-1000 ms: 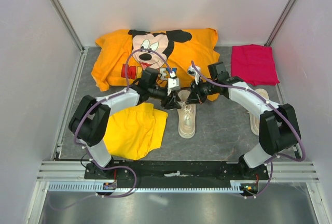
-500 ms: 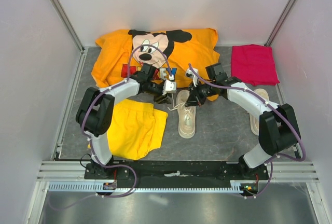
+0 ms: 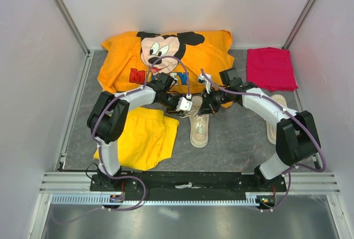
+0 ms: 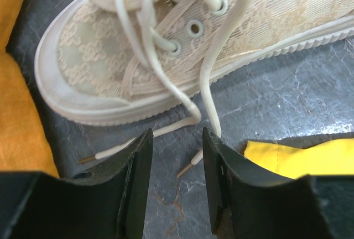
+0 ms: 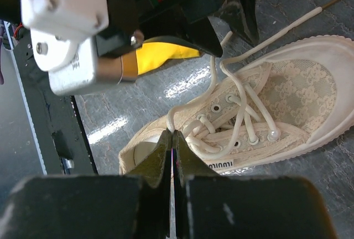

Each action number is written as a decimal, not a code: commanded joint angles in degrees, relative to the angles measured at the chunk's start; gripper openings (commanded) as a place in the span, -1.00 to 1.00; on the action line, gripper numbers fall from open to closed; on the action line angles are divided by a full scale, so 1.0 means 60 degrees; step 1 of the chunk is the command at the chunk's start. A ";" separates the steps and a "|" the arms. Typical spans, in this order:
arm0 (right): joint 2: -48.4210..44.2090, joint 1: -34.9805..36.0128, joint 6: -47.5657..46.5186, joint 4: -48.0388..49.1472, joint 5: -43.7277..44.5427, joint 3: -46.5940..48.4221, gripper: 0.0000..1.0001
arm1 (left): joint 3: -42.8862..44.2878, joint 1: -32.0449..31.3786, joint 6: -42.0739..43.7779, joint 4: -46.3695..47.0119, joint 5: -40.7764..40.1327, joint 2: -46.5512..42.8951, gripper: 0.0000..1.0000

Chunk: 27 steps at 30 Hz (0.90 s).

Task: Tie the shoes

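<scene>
I see a mottled grey table [image 3: 238, 136] inside white walls [image 3: 177, 4]; left gripper [image 4: 175, 139] gapes by laces [image 4: 206, 84], right gripper [image 5: 172, 136] pinched shut.

Top view overhead, looking down on table [image 3: 238, 139] — both wrist views close, sharing centre sneaker [image 3: 199, 131].

The left arm [image 3: 133, 99] and right arm [image 3: 260, 103] had white shells between black joints, with purple cables [image 3: 227, 89] trailing back from each wrist. The left gripper [image 4: 176, 139] had flat black fingers [image 4: 135, 195]. Behind it sat a white camera block [image 5: 72, 29] bearing a small screw [image 5: 41, 47] and a brass-coloured collar [image 5: 128, 67].
</scene>
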 commanded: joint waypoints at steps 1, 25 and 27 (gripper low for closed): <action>-0.0248 0.0026 -0.0150 0.0010 0.0041 -0.0030 -1.00 | 0.0417 -0.0167 0.0887 -0.0313 0.0198 0.0231 -0.03; -0.0130 -0.0033 0.0010 0.0389 0.0568 0.0190 -1.00 | 0.0959 0.0534 0.0110 -0.1512 0.0416 -0.0646 -0.97; -0.0145 -0.0062 0.0171 0.0536 0.0598 0.0190 -1.00 | 0.0915 0.0594 0.0608 -0.2242 0.0505 -0.1113 -0.97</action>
